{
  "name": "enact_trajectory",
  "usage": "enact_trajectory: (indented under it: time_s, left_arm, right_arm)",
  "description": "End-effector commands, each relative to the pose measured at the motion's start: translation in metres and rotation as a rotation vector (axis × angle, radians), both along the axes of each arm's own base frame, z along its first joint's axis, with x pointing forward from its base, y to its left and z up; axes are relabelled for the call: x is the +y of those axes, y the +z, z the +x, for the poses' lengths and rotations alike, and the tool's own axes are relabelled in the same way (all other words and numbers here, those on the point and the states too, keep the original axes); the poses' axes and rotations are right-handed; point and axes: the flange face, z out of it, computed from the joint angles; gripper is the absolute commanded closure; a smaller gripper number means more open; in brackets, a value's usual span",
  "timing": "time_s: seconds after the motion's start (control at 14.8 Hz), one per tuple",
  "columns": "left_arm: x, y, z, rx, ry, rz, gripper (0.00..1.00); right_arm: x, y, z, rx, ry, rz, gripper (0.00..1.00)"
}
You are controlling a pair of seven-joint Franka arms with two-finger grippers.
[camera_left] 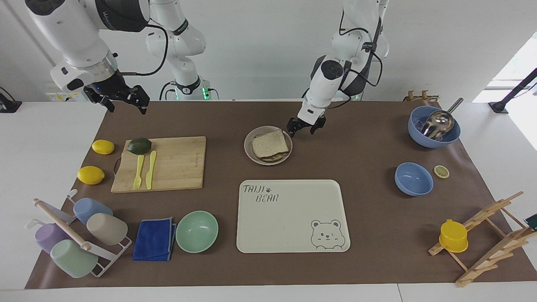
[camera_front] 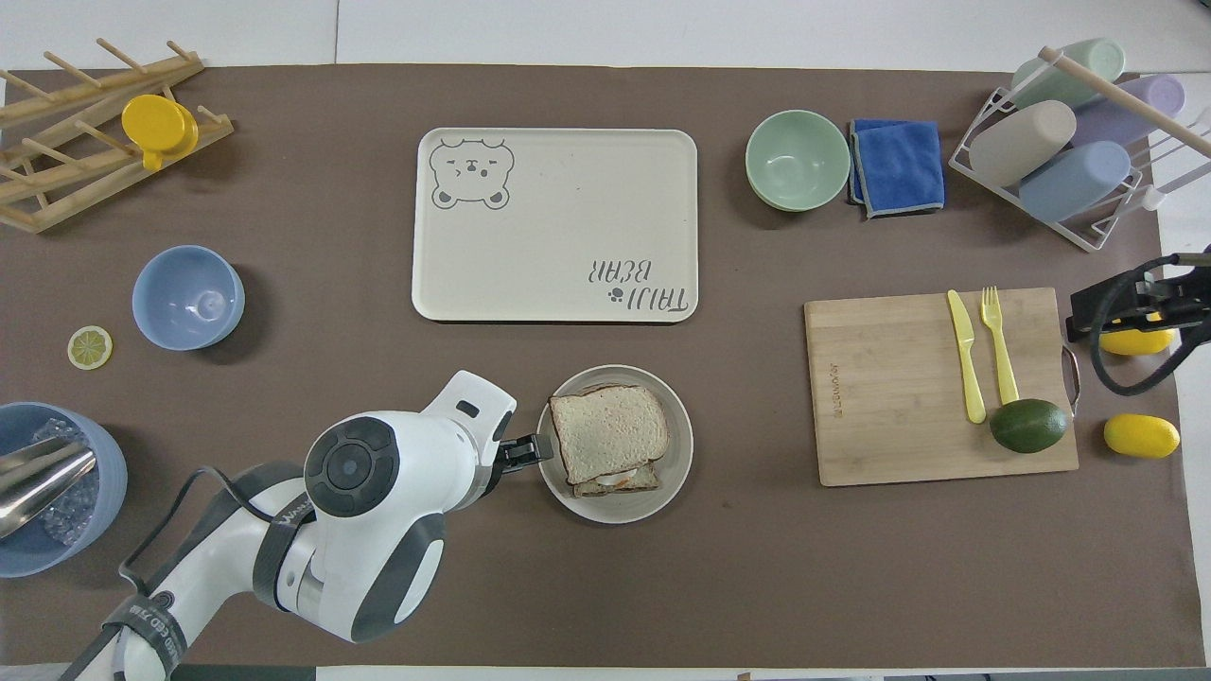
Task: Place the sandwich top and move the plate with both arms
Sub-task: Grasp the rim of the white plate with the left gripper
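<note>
Left gripper [camera_left: 303, 129], fingers spread, hangs just beside the plate [camera_left: 249, 152] holding the sandwich top [camera_left: 269, 144]. Tray [camera_left: 289, 235] lies near. Right gripper [camera_left: 121, 100] waits spread, raised near the lemons [camera_left: 102, 147].

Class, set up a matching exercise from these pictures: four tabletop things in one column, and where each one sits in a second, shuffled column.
Things:
1. plain light-brown bread slice
2. dark green avocado
3. round yellow cup
4. shiny metal scoop

Places:
A. on the wooden peg rack
B. in the large blue bowl
C. on the small round beige plate
D. on the bamboo cutting board

Pairs: 1-C, 2-D, 3-A, 4-B
</note>
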Motion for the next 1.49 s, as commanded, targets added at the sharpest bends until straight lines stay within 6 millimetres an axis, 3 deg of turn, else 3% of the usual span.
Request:
enact_trajectory:
  time_s: [0.0,0.14,0.54,0.88,1.15,1.42]
  left_arm:
    - [-0.004,-0.015,0.002,0.0,0.051,-0.03,0.14]
    - [-0.016,-0.021,-0.002,-0.012,0.056,-0.055,0.2]
    - [-0.02,-0.024,-0.005,-0.003,0.055,-0.065,0.4]
    - [-0.03,-0.025,-0.013,-0.009,-0.009,-0.065,0.44]
    - [-0.031,-0.032,-0.012,-0.008,-0.016,-0.061,0.54]
    - [-0.035,-0.033,-0.015,-0.012,-0.024,-0.063,0.72]
  right_arm:
    - [-0.007,0.001,-0.002,-0.003,0.027,-0.006,0.0]
    - [-0.005,0.002,-0.003,0.004,0.033,-0.002,0.0]
    - [-0.013,0.001,-0.005,0.008,0.023,0.008,0.0]
    - [-0.011,0.001,-0.005,0.013,0.028,0.007,0.0]
    - [-0.012,0.001,-0.006,0.014,0.026,0.007,0.0]
    - [-0.011,0.001,-0.005,0.013,0.026,0.008,0.0]
